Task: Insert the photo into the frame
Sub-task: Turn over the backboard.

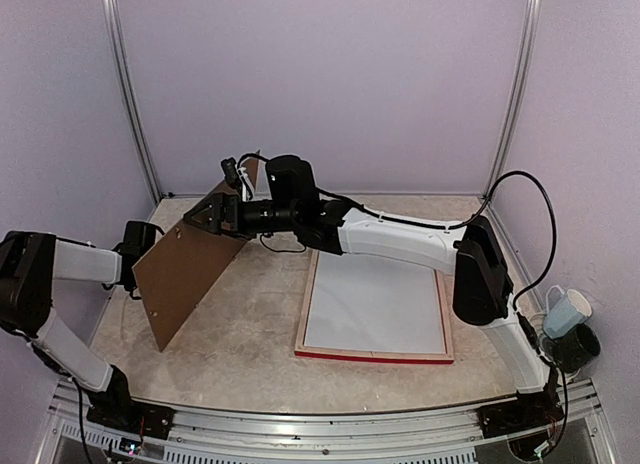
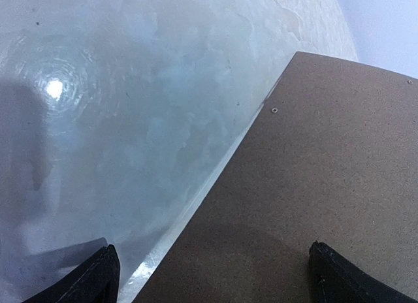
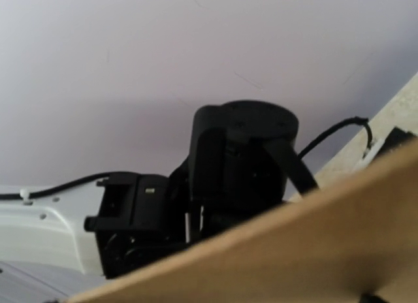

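Pale lilac walls [image 1: 330, 74] meet at thin metal corner posts [image 1: 130, 94]. The table [image 1: 250, 324] is mottled beige, with a bright round glare [image 2: 54, 89]. A metal rail [image 1: 300, 424] edges its near side.

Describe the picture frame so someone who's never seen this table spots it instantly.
On the beige table, look right of centre, beneath the right arm. The frame lies flat: pale wood rim, red near edge, white inside, unlike the brown board held tilted at left.

A robot lab's test cell: plain lilac walls [image 1: 320, 84], bare metal corner posts [image 1: 128, 94], two robot arms [image 1: 400, 241] bolted to a table [image 1: 250, 329].
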Motion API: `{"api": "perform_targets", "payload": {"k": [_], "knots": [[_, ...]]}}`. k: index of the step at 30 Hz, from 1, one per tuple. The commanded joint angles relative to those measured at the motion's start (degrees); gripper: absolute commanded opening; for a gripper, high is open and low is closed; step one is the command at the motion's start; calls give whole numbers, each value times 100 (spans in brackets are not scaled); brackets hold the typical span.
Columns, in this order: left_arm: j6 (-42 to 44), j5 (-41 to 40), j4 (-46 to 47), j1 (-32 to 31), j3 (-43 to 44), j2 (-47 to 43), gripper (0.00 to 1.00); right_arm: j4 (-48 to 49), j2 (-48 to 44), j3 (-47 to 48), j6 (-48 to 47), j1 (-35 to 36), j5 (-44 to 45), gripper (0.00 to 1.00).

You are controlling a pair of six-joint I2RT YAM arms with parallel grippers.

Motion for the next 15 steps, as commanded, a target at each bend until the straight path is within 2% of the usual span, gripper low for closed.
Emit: {"api": "perform_targets", "payload": {"k": [1,15], "knots": [[-23,228,-135,-208,11,-203,99,-119,-430,-125,-363,87,389,99],[426,-108,-560,258,796,-343,99,-392,-182,85,-569,112,567,99]]}}
